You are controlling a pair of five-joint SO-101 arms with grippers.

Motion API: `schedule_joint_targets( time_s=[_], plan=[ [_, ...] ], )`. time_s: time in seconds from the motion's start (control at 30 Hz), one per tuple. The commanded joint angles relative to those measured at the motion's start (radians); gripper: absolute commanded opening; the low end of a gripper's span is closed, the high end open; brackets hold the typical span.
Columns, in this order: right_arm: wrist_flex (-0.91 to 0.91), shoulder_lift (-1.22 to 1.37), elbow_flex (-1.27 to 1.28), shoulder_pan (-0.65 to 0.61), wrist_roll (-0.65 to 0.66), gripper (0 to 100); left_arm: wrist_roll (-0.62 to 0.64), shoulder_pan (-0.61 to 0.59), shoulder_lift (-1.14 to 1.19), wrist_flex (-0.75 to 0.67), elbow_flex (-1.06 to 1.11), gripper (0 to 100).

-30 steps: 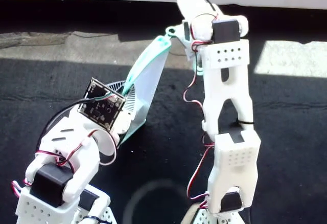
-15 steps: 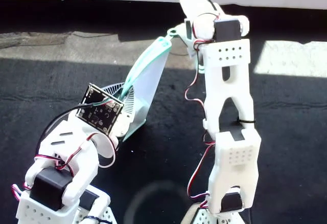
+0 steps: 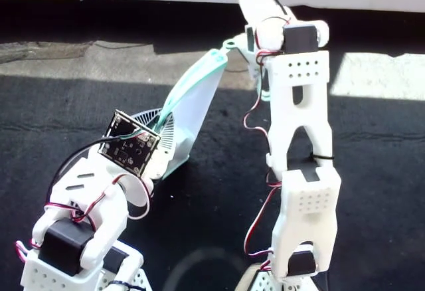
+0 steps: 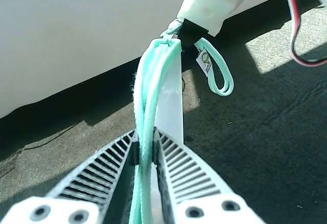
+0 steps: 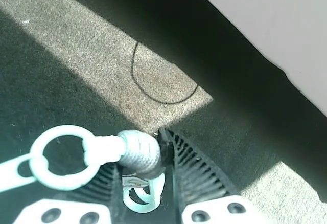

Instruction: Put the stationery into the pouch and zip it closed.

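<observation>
One pouch (image 3: 192, 108), contents hidden, is clamped by left gripper (image 4: 144, 150), its pull (image 5: 132, 150) pinched by right gripper (image 5: 147, 156).

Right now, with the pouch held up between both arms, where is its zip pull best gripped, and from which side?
Grip the corded knob behind the pull ring, as the right gripper does, coming from the far end of the pouch in line with the taut zip edge. The thin ring would likely swivel.

High view: fixed, off the arms, looking down over the carpet (image 3: 66, 105). Wrist views: close, sighting along the left pincer (image 4: 145, 143) and right pincer (image 5: 145, 153) (carpet beyond). Shared by high and left wrist views: the pouch (image 3: 194, 105).
</observation>
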Motion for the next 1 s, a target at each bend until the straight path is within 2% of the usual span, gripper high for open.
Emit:
schedule_joint_targets(
  time_s=[0.0,0.07,0.2,0.47,0.7,0.83,0.97],
  plan=[
    [0.067,-0.033,-0.079,0.062,0.005,1.9,0.006,-0.035,-0.027,0.037,0.002,1],
    [0.127,-0.048,-0.139,0.036,-0.014,7.6,0.006,-0.035,-0.019,0.035,0.002,1],
    [0.202,-0.084,-0.252,-0.01,-0.167,22.0,0.006,-0.035,0.039,0.031,-0.008,1],
    [0.202,-0.278,-0.275,-0.113,-0.178,20.6,0.005,-0.038,0.154,-0.064,-0.076,1],
    [0.203,-0.495,-0.259,-0.117,-0.178,20.6,0.005,-0.107,0.34,-0.064,-0.328,1],
    [0.203,-0.607,-0.084,-0.111,-0.178,20.9,0.005,-0.128,0.47,-0.063,-0.484,1],
    [0.202,-0.748,0.102,-0.11,-0.178,20.7,0.005,-0.22,0.576,-0.063,-0.624,1]
  ],
)
